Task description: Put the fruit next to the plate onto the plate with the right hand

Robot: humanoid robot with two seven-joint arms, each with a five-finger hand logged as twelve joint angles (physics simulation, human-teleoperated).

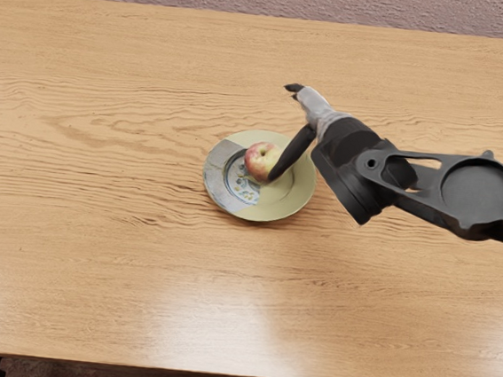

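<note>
Right arm (465,191) cut by frame edge at 3 o'clock; you see nothing past forearm. Right hand (310,114): palm hidden behind wrist. One dark finger (291,152) covers apple (258,160) at its 3 o'clock side; contact there too close to call. Plate (276,210) centre pattern too small to read, partly under apple. Worktop (94,253) ends cut off at 3 and 9 o'clock.

Arm (429,195): glossy dark grey shells, at 3 o'clock.
Disc (479,186): large, round, flat, charcoal, on the arm.
Pivot (371,163): small round pin, forearm's 9 o'clock end.
Hand (312,119): light grey segments.
Fingers (293,150): slim, black.
</note>
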